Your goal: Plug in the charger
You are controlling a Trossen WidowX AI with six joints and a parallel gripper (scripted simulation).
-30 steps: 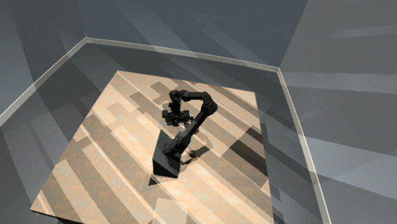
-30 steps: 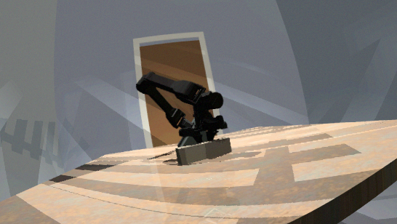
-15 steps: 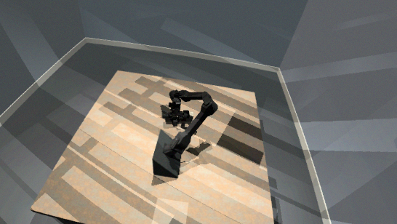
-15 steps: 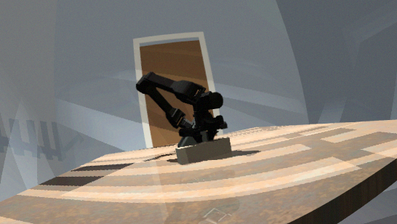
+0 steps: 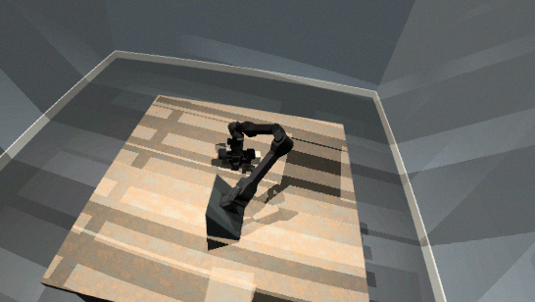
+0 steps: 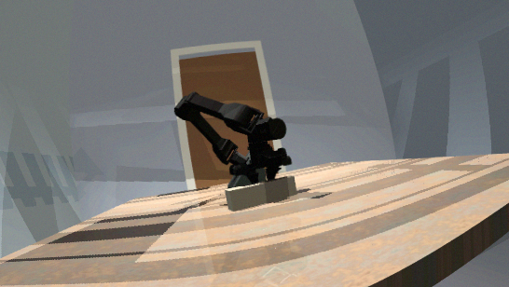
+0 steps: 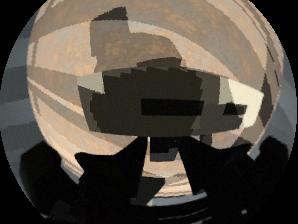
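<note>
The power strip [image 5: 258, 154] [image 6: 247, 198] [image 7: 244, 95] is a pale box, mostly in shadow in the wrist view, with dark recesses in its upper face. My gripper [image 7: 161, 132] [image 6: 271, 178] points down at the strip's edge. Its fingers are a little open, with a thin light gap beside the left one. A small dark block, seemingly the charger [image 7: 164, 148], lies between the fingertips, against the strip's near edge in the wrist view. Its prongs are hidden, and I cannot tell whether they sit in an outlet. The top view shows the strip mostly covered by the arm.
The arm's dark wedge-shaped base [image 5: 222, 221] stands on the wooden table [image 5: 162, 235] [image 6: 326, 242], close to the strip. Hard striped shadows cross the table. The table's edge [image 6: 447, 252] shows at the lower right in the exterior view.
</note>
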